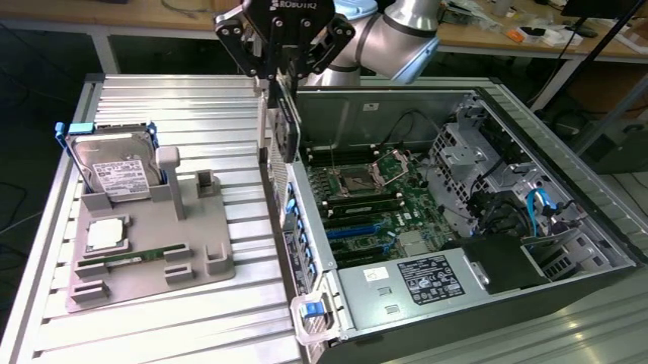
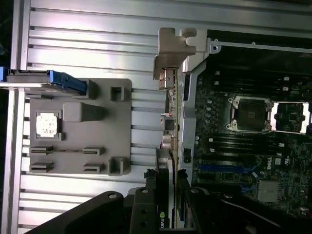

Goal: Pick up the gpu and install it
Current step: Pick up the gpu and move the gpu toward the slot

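- The gpu (image 1: 287,125) hung upright and on edge in the air, its silver bracket (image 2: 168,56) at one end. It was directly over the case wall (image 1: 294,227) on the exterior view's left, not seated in any slot.
- It looked like a thin, stiff, fairly light board. I judged its connector edge and components fragile, so the upper edge and flat faces were the sensible places to take hold, away from the bracket and the contacts.
- The gripper (image 1: 278,72) was clamped on the card's top edge, one finger pressed against each flat face, with the card hanging below it.
- Inside the open case, the motherboard (image 1: 375,201) lay exposed, its blue slots (image 1: 360,227) below and to the exterior view's right of the card.
- Well apart, on the exterior view's left, a grey fixture (image 1: 202,265) on the ribbed table (image 1: 193,106) held a hard drive (image 1: 114,167) in a blue frame and a green RAM stick (image 1: 132,259).
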You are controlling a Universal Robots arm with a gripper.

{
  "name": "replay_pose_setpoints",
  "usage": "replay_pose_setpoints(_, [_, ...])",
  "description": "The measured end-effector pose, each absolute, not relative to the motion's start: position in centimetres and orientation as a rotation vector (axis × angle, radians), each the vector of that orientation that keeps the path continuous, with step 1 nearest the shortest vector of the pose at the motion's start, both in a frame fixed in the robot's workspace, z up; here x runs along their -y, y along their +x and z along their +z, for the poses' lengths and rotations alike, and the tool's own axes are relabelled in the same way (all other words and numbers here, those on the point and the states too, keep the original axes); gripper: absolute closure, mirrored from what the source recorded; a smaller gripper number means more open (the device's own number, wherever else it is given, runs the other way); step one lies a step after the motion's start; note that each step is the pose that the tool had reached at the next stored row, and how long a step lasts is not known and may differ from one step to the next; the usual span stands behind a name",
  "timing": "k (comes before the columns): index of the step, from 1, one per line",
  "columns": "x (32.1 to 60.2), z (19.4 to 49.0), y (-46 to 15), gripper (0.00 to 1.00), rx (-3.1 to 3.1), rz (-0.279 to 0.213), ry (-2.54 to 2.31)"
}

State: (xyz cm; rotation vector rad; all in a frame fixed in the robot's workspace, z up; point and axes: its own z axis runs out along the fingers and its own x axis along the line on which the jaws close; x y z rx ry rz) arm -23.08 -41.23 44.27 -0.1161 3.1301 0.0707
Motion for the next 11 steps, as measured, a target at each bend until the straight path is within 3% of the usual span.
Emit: replay_pose_setpoints(11, [41.2, 44.2, -18.9, 0.73, -3.131, 0.071, -0.116])
